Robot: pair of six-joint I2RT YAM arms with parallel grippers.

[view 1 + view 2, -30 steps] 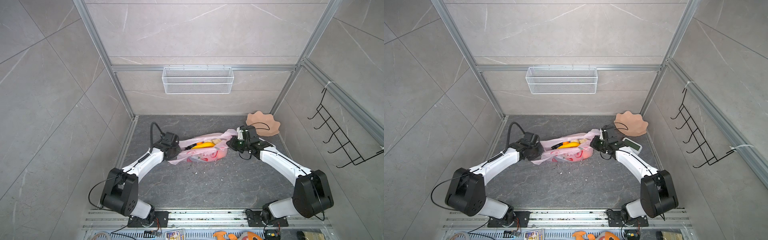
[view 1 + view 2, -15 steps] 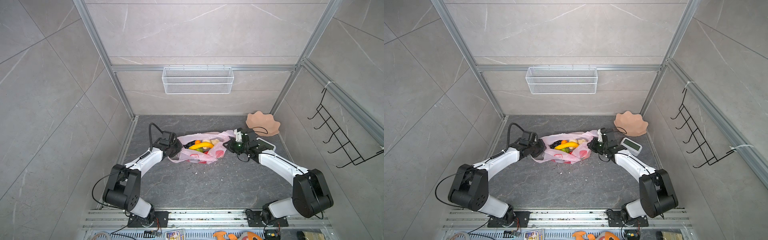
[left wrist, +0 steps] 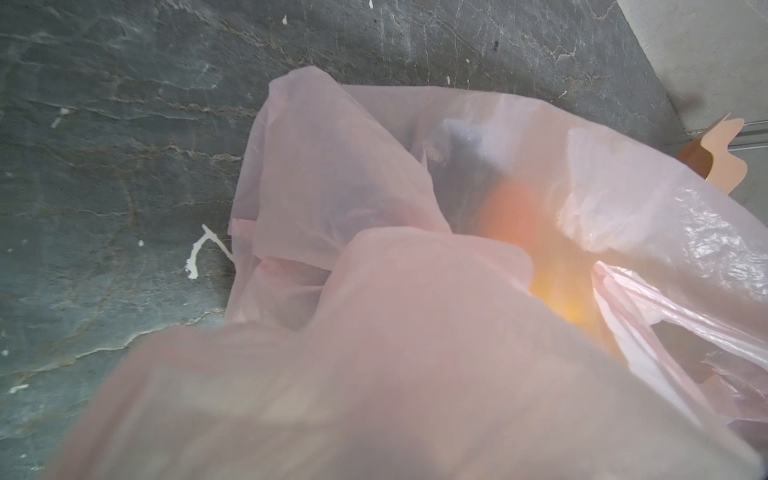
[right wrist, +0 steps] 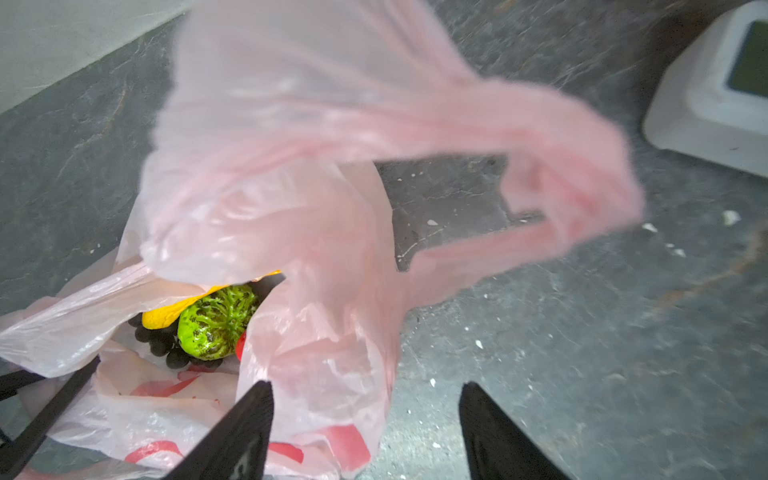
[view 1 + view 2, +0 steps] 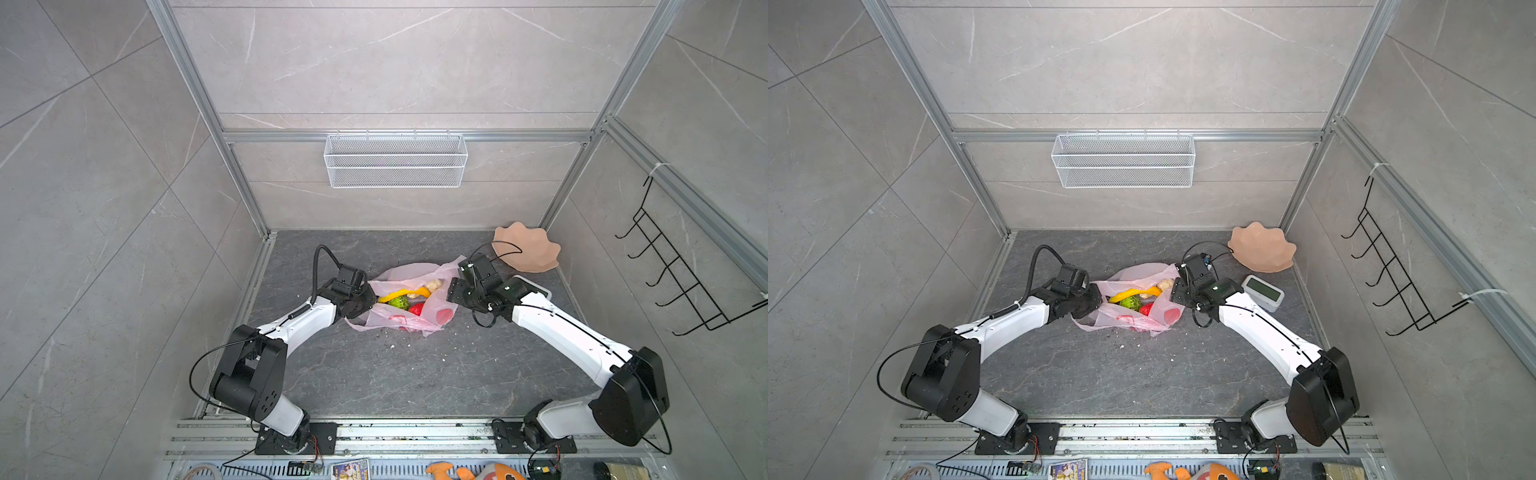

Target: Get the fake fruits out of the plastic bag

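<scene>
Pink plastic bag point(image 5: 1129, 322) lies open on tabletop point(image 5: 1100, 374); banana point(image 5: 1133, 294), green leafy piece point(image 5: 1131, 303) and red apple point(image 5: 1146, 309) visible inside. Bag rim meets left hand point(image 5: 1096, 301); right hand point(image 5: 1177, 291) sits just beside the opposite edge.

Peach dish point(image 5: 527, 253) in back corner, white gadget point(image 5: 1263, 293) nr it, wire basket point(image 5: 395, 161) on wall.

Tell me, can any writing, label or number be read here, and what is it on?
Nothing reads clearly.
Red marks on the plastic bag: shapes only, no legible letters.
Screen of the white device: no digits readable.
Printed card at the front rail: too small.
</scene>
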